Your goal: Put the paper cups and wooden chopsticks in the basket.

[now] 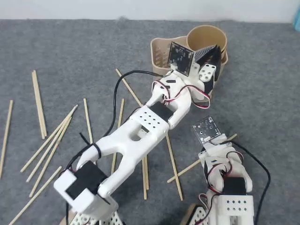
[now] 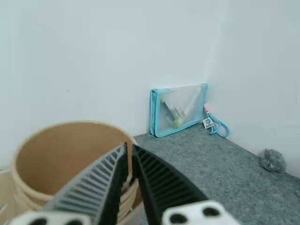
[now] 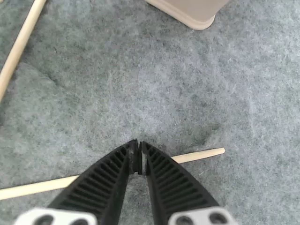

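High view: the basket (image 1: 157, 50) sits at the far side of the grey carpet (image 1: 267, 98). The paper cup (image 1: 205, 37) is already standing inside it, and it looks nested on a couple more cups. The left arm (image 1: 140, 131) is stretched all the way out to the basket, with the left gripper (image 1: 210, 54) right at the cup's rim. The wooden chopsticks (image 1: 40, 103) are all outside the basket, lying flat on the carpet. Most are off to its left, and a few run under the left arm. The right arm (image 1: 227, 187) is folded up well short of the basket, and a lone chopstick (image 1: 185, 170) passes under it.

Left wrist cam: the left gripper (image 2: 129, 149) is down to a narrow slit, pinched on the rim of the paper cup (image 2: 65, 159), with a sliver of tan showing in the gap. More cup rims are stacked underneath. Past the cup, a blue zip pouch (image 2: 180, 110) leans against the white wall.

Right wrist cam: the right gripper (image 3: 139, 158) is closed tight with nothing in it, tips low over the carpet. The lone chopstick (image 3: 201, 154) lies crosswise right at the tips, and I honestly can't tell if they touch it. A corner of the basket (image 3: 187, 10) sits a bit beyond, and another chopstick (image 3: 18, 47) lies off to one side of it.
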Motion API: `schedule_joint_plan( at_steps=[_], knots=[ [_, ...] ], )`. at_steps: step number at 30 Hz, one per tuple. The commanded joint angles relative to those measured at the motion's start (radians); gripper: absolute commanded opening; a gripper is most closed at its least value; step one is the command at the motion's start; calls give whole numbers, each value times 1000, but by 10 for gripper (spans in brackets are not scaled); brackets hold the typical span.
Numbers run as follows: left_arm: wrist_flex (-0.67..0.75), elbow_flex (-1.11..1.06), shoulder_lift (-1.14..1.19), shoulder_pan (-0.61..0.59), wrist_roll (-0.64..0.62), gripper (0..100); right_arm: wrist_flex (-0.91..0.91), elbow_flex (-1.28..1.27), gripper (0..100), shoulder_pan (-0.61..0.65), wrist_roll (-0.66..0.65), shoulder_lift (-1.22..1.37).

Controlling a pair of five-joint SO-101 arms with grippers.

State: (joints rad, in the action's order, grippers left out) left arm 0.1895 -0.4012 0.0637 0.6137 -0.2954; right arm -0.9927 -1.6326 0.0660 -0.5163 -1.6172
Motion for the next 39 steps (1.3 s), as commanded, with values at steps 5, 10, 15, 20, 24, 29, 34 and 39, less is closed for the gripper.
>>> schedule_joint_plan(
  at_steps=[5,10,15,20,24,29,34,39],
  knots=[
    [-114,-31,-64,-6,41,12,-2,2,9,5,-9,-13],
    [-209,-110,-201,9,100,12,-2,2,9,7,-9,-13],
    [-265,-110,-382,12,94,12,-1,2,9,7,-9,-13],
    [-410,-41,-603,-2,94,12,-2,2,9,2,-9,-13],
    [-580,-5,-821,-69,94,12,-2,3,9,2,-9,-13],
    [-862,-33,-1099,-293,94,12,-2,3,9,2,-6,-13],
    [-1143,-216,-1336,-692,94,13,-5,3,9,1,-3,-13],
    [-985,-527,-1481,-1149,97,13,-5,6,9,7,-2,-13]
  ],
)
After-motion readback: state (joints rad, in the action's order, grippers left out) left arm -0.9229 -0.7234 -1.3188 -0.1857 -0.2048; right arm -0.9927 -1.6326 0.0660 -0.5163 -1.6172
